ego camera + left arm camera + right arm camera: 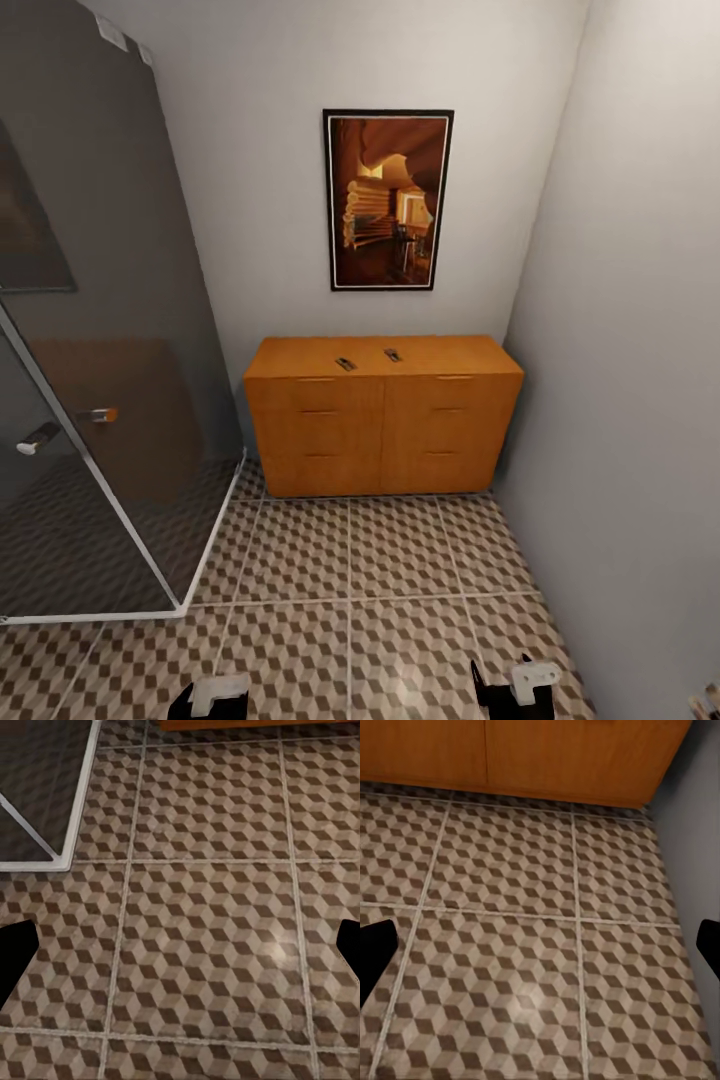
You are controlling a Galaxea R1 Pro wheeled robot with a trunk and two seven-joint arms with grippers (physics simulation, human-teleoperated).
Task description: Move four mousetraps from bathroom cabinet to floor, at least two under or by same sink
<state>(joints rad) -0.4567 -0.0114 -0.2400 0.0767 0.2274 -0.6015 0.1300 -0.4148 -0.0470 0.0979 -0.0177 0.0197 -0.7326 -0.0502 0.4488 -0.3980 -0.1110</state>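
Note:
The orange-brown cabinet [382, 420] stands against the far wall, its drawers closed. Two small mousetraps [346, 364] [392, 354] lie on its flat top near the middle. The cube-patterned bathroom floor [380, 590] stretches from the cabinet to me. My left gripper [180, 952] hangs open over bare tiles, dark fingertips [15, 952] far apart. My right gripper [540, 952] is also open with nothing in it, over tiles close to the cabinet's base [547, 757]. Both arm ends [218, 693] [530, 682] sit at the bottom edge of the head view, well short of the cabinet. The sink is out of view.
A glass shower enclosure [100, 380] with a white frame and a door handle [98, 415] fills the left side. A grey wall [640, 400] closes the right side next to the cabinet. A framed picture [388, 200] hangs above the cabinet.

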